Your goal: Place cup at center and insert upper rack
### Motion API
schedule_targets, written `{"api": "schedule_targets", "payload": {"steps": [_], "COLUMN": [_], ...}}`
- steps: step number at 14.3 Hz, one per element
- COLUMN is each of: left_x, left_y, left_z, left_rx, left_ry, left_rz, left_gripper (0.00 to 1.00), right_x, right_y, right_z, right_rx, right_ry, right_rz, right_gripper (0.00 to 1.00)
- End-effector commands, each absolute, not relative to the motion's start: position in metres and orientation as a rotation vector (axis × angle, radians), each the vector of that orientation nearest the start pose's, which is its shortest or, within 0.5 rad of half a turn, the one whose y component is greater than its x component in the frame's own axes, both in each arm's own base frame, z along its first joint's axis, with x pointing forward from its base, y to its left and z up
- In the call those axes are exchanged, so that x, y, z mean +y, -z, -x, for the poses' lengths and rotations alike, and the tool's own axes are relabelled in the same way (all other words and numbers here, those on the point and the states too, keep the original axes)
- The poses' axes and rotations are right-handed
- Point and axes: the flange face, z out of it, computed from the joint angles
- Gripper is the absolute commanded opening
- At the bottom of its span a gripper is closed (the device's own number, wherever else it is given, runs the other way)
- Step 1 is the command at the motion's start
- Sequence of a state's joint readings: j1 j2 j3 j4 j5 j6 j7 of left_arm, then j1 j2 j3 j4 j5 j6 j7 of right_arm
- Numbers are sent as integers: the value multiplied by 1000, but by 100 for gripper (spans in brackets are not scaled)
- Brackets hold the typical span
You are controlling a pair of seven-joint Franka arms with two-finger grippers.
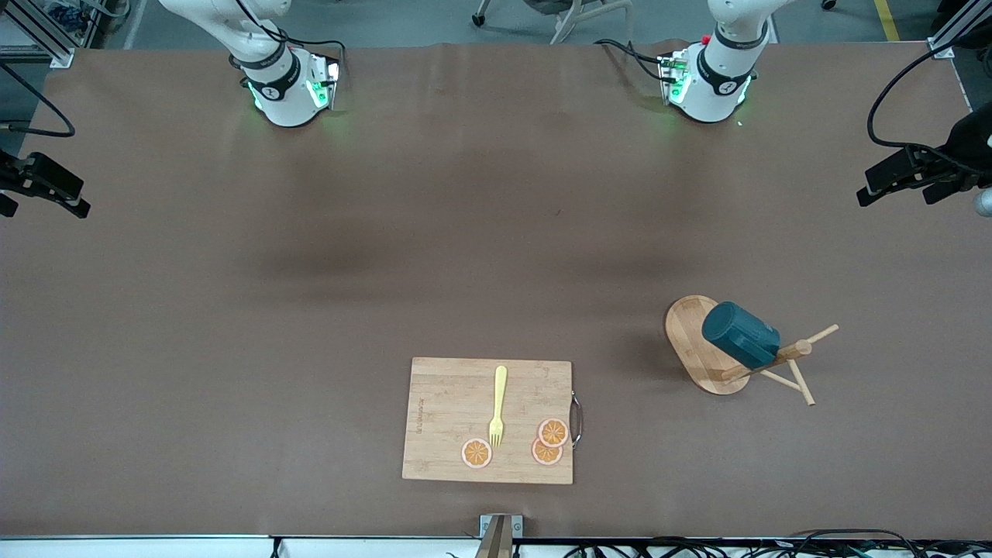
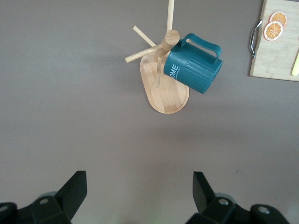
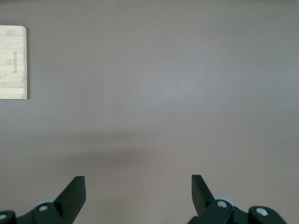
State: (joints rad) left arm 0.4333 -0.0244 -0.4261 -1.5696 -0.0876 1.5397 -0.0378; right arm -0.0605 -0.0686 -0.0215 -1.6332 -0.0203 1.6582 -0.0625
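Nearest the front camera, close to the counter's [image 1: 232, 310] front edge, lies a bamboo cutting board [image 1: 449, 422] with a metal handle, carrying a yellow fork [image 1: 498, 404] and three orange slices [image 1: 552, 432]; toward the left arm's end stands the wooden mug rack [image 1: 701, 356], an oval base with a post and thin pegs; the ribbed teal cup [image 1: 740, 335] hangs tilted on one peg, over the base and not at the counter's centre, which shows bare brown matting; so the cup's placing at centre is not met, and how the rack step stands cannot be judged; the left gripper [image 2: 139, 191] hangs high over the counter near the rack, jaws spread and holding nothing; the right gripper [image 3: 138, 191] waits likewise over bare counter, jaws spread.
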Motion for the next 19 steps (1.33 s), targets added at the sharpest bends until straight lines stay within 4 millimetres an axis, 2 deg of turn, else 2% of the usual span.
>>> {"api": "schedule_targets", "payload": {"steps": [1, 11, 15, 19], "left_x": [-18, -23, -15, -14], "left_y": [-641, -647, -648, -649], "left_z": [-538, -539, -540, -543], "left_rx": [-19, 13, -12, -14], "left_ry": [9, 54, 69, 99], "left_rz": [3213, 3233, 3233, 3231], "left_gripper": [100, 100, 100, 100], "right_x": [-45, -46, -47, -47], "right_y": [-645, -645, -645, -645], "right_z": [-535, -535, -535, -535], "right_rx": [52, 54, 57, 57], "right_ry": [160, 163, 165, 165], "right_rz": [3165, 3165, 3165, 3165], "right_gripper": [100, 100, 100, 100]}}
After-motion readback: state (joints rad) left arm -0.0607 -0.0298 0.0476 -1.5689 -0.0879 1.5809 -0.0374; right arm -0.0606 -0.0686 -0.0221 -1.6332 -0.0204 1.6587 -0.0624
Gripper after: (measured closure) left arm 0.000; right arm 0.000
